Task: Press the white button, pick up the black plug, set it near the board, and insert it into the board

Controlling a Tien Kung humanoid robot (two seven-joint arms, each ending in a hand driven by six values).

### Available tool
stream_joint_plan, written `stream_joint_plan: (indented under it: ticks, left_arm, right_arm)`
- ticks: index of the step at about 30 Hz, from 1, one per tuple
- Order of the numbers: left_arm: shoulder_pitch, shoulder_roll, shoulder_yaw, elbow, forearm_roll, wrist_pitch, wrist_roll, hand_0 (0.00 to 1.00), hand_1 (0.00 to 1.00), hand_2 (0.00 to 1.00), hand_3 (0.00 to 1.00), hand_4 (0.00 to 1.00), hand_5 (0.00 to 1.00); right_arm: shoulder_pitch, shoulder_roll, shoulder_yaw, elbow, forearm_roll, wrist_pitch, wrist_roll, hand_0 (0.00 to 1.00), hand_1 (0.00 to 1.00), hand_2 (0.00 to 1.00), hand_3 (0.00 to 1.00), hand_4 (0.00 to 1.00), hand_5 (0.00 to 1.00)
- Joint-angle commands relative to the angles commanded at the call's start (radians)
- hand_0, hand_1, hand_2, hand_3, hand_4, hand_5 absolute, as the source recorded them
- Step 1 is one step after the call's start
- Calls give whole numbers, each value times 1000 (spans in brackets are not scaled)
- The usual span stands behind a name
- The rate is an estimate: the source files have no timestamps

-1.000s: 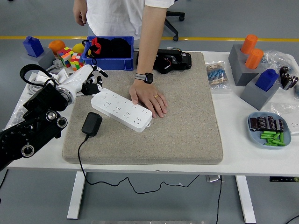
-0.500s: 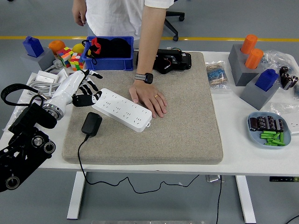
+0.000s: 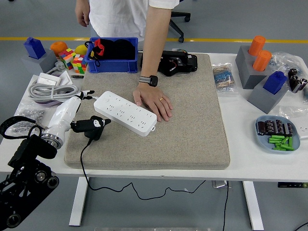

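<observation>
Left of the long white plastic power strip (image 3: 125, 112), the robot's left hand (image 3: 86, 126) spreads its black fingers (image 3: 98, 122) over the black plug adapter (image 3: 95, 128) on the grey felt mat (image 3: 192, 125). A person's hand (image 3: 154, 102) steadies the strip; lifting, placing and inserting seemingly remain.

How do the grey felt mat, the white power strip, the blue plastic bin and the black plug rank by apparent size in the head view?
1. Grey felt mat
2. White power strip
3. Blue plastic bin, close to the strip and farther away, so unsure
4. Black plug
</observation>
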Motion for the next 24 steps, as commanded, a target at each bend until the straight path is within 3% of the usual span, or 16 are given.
stream_joint_plan:
  ticks: [5,6,10,12,17,24]
  left_arm:
    - [11,-8,48,2,20,68,46,904,935,896,935,998,475]
    - [13,-12,59,7,28,86,50,859,883,846,917,998,469]
    - [13,-31,85,37,102,129,89,859,883,846,917,998,469]
    - [8,-37,95,51,131,137,107,844,859,815,878,998,424]
    - [-2,-53,109,94,157,147,135,844,859,815,878,998,424]
    - [-17,-69,114,162,112,151,136,827,822,783,852,998,393]
  right_arm:
    - [-1,-3,-2,0,1,0,0,620,586,586,584,656,405]
    - [-1,-3,-2,-1,1,0,0,620,587,586,584,657,404]
    - [-3,-1,-3,0,2,1,1,620,587,586,584,657,404]
    - [-4,0,-1,0,2,1,1,620,587,586,584,657,401]
    - [-6,1,-1,1,2,1,1,620,587,586,584,657,401]
    - [-7,2,6,-1,0,0,1,620,586,586,584,657,402]
